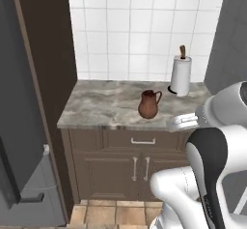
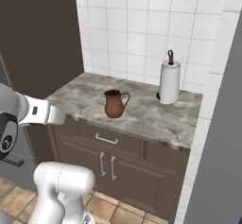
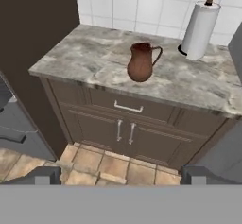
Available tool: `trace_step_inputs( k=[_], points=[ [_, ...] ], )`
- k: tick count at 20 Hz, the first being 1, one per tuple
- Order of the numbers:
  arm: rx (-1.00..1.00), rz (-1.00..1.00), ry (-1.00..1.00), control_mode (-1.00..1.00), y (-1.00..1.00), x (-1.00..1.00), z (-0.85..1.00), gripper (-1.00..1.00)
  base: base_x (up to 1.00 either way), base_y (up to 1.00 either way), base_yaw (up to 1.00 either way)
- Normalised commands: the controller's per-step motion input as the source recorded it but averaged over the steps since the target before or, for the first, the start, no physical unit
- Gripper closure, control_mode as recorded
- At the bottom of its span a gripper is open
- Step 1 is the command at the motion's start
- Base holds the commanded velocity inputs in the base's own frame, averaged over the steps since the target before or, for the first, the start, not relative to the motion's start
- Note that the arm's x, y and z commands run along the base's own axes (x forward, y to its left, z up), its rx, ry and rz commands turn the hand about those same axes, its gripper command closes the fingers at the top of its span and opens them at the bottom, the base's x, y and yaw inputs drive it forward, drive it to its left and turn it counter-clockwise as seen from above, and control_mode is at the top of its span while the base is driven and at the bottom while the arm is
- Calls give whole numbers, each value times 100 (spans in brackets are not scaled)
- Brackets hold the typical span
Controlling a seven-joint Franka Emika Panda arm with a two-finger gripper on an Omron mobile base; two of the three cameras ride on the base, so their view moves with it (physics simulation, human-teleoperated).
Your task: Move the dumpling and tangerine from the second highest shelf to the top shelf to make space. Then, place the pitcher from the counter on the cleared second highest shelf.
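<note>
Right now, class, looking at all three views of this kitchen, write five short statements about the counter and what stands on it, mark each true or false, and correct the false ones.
1. The pitcher stands upright on the counter. True.
2. The gripper is shut on the pitcher. False: its fingertips are wide apart, and it is well back from the counter with nothing in it.
3. A paper towel roll stands near the tiled wall, behind the pitcher. True.
4. The pitcher's handle touches the paper towel roll. False: bare counter lies between them.
5. The cabinet doors under the counter hang open. False: they are closed.
</note>
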Motion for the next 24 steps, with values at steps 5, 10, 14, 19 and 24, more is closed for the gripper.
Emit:
trace_step_inputs(
  k=[5,10,14,19,24],
  points=[
    [0,0,0,100,0,0,0,-100,51,-55,47],
    [0,0,0,100,0,0,0,-100,55,-47,42],
    [0,0,0,100,0,0,0,-100,36,-64,30],
    [0,0,0,100,0,0,0,-100,23,-50,16],
    [0,0,0,-100,0,0,0,-100,5,-2,1]
  ],
)
